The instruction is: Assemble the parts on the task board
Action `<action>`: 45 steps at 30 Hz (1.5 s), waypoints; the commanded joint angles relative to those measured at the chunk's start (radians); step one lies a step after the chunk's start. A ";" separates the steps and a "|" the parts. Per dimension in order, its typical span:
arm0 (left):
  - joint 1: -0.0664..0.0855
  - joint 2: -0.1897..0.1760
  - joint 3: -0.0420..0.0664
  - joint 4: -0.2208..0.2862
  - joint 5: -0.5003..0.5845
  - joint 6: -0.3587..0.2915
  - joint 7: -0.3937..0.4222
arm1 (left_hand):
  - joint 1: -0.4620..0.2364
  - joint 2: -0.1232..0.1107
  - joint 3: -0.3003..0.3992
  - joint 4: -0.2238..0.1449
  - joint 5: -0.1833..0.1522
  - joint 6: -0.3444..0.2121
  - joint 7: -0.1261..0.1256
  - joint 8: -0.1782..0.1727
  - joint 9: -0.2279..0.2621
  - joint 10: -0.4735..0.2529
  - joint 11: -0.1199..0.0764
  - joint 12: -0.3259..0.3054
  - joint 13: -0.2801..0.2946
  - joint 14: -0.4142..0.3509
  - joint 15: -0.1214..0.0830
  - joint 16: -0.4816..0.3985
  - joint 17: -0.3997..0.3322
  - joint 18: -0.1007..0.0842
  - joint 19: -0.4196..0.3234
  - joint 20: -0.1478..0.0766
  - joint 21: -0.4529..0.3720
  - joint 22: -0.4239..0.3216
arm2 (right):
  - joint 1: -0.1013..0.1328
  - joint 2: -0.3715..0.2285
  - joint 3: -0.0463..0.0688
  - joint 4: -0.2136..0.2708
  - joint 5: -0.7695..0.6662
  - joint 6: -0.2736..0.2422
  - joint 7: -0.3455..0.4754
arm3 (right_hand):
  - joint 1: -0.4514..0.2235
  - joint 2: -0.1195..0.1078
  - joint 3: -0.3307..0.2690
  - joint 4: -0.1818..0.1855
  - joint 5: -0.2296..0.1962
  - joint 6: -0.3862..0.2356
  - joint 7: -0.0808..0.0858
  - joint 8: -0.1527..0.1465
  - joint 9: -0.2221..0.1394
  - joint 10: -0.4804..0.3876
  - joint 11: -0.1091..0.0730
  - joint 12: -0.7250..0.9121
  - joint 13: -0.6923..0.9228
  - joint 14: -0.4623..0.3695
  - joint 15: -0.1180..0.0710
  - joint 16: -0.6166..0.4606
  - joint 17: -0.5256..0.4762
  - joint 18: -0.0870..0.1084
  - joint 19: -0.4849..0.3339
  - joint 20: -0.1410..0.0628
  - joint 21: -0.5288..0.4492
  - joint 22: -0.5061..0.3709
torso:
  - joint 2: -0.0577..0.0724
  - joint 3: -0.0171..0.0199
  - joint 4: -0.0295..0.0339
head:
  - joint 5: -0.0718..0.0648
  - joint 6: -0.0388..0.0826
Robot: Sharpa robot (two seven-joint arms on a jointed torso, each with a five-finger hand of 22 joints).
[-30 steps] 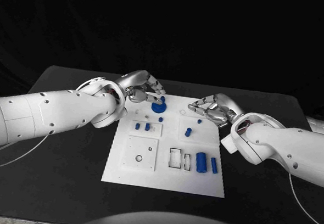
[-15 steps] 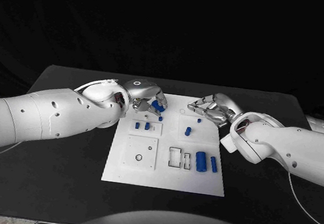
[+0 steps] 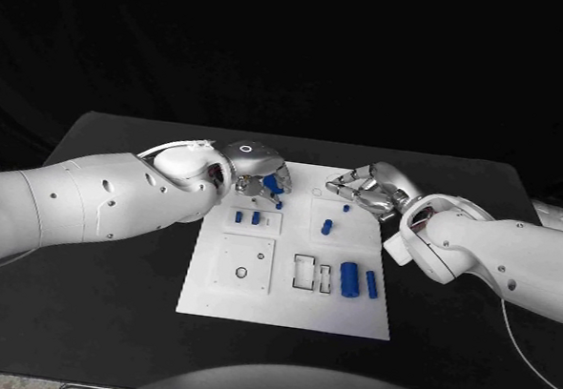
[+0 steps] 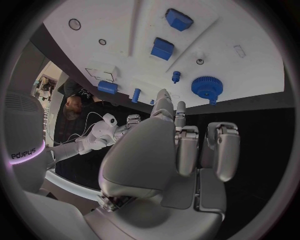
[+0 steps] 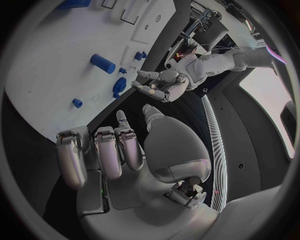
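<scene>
The white task board lies in the middle of the table. A blue gear sits at its far left end, half covered by my left hand, which hovers over it with its back upward. In the left wrist view the gear lies flat on the board, just beyond the loosely curled fingers, which hold nothing. My right hand hangs over the board's far right corner, empty, with its fingers half curled. Two small blue parts and a blue peg stand at mid-board.
A thick blue cylinder and a thinner blue one lie at the board's right side, beside empty rectangular slots. A square plate with a round hole fills the near left. Black table surrounds the board.
My left hand has turned a little at the wrist and slid right over the blue gear, covering part of it. The right hand has stayed put.
</scene>
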 commanded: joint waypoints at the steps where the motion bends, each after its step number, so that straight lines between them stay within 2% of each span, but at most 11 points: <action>1: -0.004 0.007 0.000 -0.005 -0.028 0.033 -0.020 | 0.016 0.000 0.007 0.000 -0.003 0.001 0.008 -0.004 -0.003 -0.002 -0.006 -0.004 -0.006 0.106 -0.010 0.003 0.263 -0.008 0.103 -0.006 0.002 0.263 | -0.001 0.001 0.000 0.001 -0.005 0.018 -0.004 | -0.001 -0.001 0.004 -0.003 0.003 0.001 0.018 0.005 0.001 0.105 0.004 0.004 0.263 0.104 0.006 0.004 0.263 -0.014 0.103 0.006 0.004 0.263 | 0.000 0.0002 0.0001 | -0.001 -0.002; 5: -0.008 0.015 0.000 -0.013 -0.031 0.045 -0.022 | 0.031 -0.008 0.013 -0.002 -0.003 0.002 0.008 -0.003 -0.009 -0.004 -0.010 -0.003 -0.017 0.106 -0.014 0.003 0.263 -0.008 0.103 -0.008 0.002 0.263 | -0.001 0.001 0.000 0.000 -0.005 0.020 -0.006 | -0.001 -0.001 0.004 -0.003 0.003 0.001 0.018 0.005 0.001 0.105 0.004 0.004 0.263 0.104 0.006 0.004 0.263 -0.014 0.103 0.006 0.004 0.263 | 0.000 0.0011 0.0003 | -0.003 -0.004; 15: -0.018 0.037 0.000 -0.040 -0.050 0.059 -0.030 | 0.068 -0.015 0.030 -0.003 -0.003 0.010 0.005 -0.002 -0.020 0.000 -0.017 -0.002 -0.028 0.106 -0.018 0.003 0.263 -0.008 0.103 -0.010 0.002 0.263 | -0.001 0.004 0.000 0.000 -0.005 0.027 -0.012 | -0.002 -0.001 0.004 -0.002 0.003 0.001 0.018 0.005 0.001 0.105 0.004 0.004 0.263 0.104 0.006 0.004 0.263 -0.014 0.103 0.006 0.004 0.263 | -0.001 0.0004 -0.0001 | -0.003 -0.007; 27: -0.021 0.049 0.000 -0.052 -0.071 0.074 -0.050 | 0.097 -0.015 0.049 -0.003 -0.003 0.009 0.005 -0.003 -0.030 -0.005 -0.019 -0.004 -0.030 0.106 -0.022 0.003 0.263 -0.008 0.103 -0.011 0.002 0.263 | -0.001 0.009 0.000 -0.003 -0.005 0.037 -0.022 | -0.002 -0.001 0.004 -0.002 0.003 0.001 0.018 0.005 0.001 0.105 0.004 0.004 0.263 0.104 0.006 0.004 0.263 -0.014 0.103 0.006 0.004 0.263 | -0.001 0.0009 0.0004 | -0.004 -0.009; 31: -0.021 0.054 0.000 -0.059 -0.077 0.089 -0.054 | 0.098 -0.017 0.051 -0.002 -0.003 0.007 0.004 -0.004 -0.032 -0.008 -0.020 -0.005 -0.030 0.106 -0.022 0.003 0.263 -0.008 0.103 -0.011 0.002 0.263 | -0.001 0.011 0.000 -0.003 -0.005 0.040 -0.023 | -0.002 -0.001 0.004 -0.002 0.003 0.001 0.018 0.005 0.001 0.105 0.004 0.004 0.263 0.104 0.006 0.004 0.263 -0.014 0.103 0.006 0.004 0.263 | -0.001 0.0012 0.0025 | -0.005 -0.010; 35: -0.022 0.057 0.000 -0.064 -0.080 0.096 -0.054 | 0.098 -0.018 0.052 -0.001 -0.003 0.003 0.004 -0.005 -0.035 -0.012 -0.020 -0.005 -0.030 0.106 -0.022 0.003 0.263 -0.008 0.103 -0.011 0.002 0.263 | -0.001 0.014 0.000 -0.003 -0.006 0.041 -0.024 | -0.002 -0.001 0.004 -0.002 0.003 0.001 0.018 0.005 0.001 0.105 0.004 0.004 0.263 0.104 0.006 0.004 0.263 -0.014 0.103 0.006 0.004 0.263 | -0.001 0.0007 -0.0005 | -0.003 -0.009; 40: -0.022 0.067 0.001 -0.079 -0.081 0.102 -0.049 | 0.096 -0.020 0.055 0.000 -0.003 -0.006 0.004 -0.007 -0.041 -0.023 -0.021 -0.006 -0.030 0.106 -0.023 0.003 0.263 -0.008 0.103 -0.011 0.002 0.263 | -0.001 0.015 0.000 -0.003 -0.006 0.045 -0.027 | -0.002 -0.002 0.003 -0.002 0.003 0.001 0.018 0.005 0.001 0.105 0.004 0.004 0.263 0.104 0.006 0.004 0.263 -0.014 0.103 0.006 0.004 0.263 | -0.001 0.0008 0.0023 | -0.005 -0.009; 45: -0.023 0.074 0.001 -0.089 -0.081 0.106 -0.044 | 0.094 -0.022 0.056 0.001 -0.003 -0.010 0.004 -0.007 -0.044 -0.029 -0.021 -0.006 -0.030 0.106 -0.022 0.003 0.263 -0.008 0.103 -0.011 0.002 0.263 | -0.001 0.017 0.000 -0.004 -0.006 0.047 -0.029 | -0.002 -0.002 0.003 -0.002 0.003 0.001 0.018 0.005 0.001 0.105 0.004 0.004 0.263 0.104 0.006 0.004 0.263 -0.014 0.103 0.006 0.004 0.263 | -0.001 0.0008 -0.0007 | -0.005 -0.009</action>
